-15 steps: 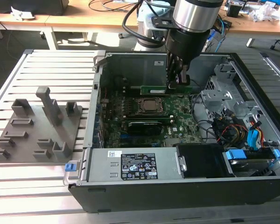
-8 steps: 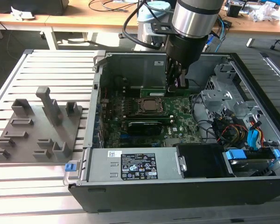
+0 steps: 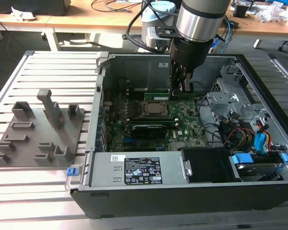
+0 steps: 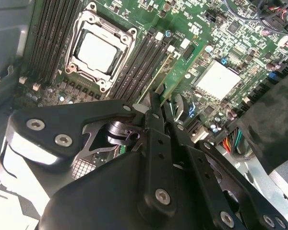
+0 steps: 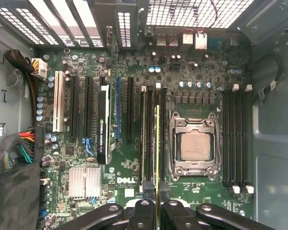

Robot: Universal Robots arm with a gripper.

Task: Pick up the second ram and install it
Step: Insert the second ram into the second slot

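The gripper is pinching the second ram edge-on above the motherboard slots beside the processor socket, frame centre.

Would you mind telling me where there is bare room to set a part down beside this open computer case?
The slatted table lies bare behind the grey tray, left of the case. Inside the case it is crowded: the gripper stands over the motherboard, holding the ram, with cables beside.
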